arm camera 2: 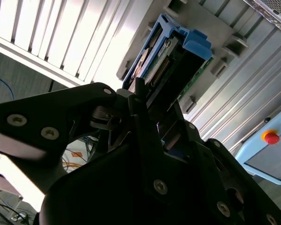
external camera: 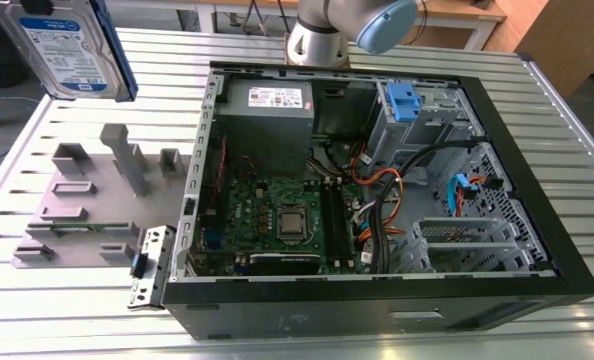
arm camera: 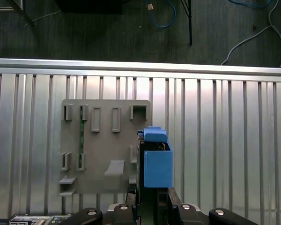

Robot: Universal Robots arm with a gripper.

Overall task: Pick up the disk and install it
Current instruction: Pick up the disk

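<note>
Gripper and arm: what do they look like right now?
The gripper is matte black, with chunky linkage fingers and silver screw heads. The arm is a silver-grey tube with a pale blue round joint cap.

In the exterior view the arm (external camera: pixel 322 34) stands at the far side of the scene. It shows as a silver link with a joint capped in pale blue (external camera: pixel 387 22), and it runs up out of sight. In both wrist views the black gripper (arm camera 2: pixel 157 105) (arm camera: pixel 152 201) grips the disk (arm camera 2: pixel 178 51) (arm camera: pixel 157 164), with its fingers (arm camera 2: pixel 139 101) pressed against opposite faces at one end. The wrist carries the disk on edge at the exterior view's far left (external camera: pixel 62 45).
</note>
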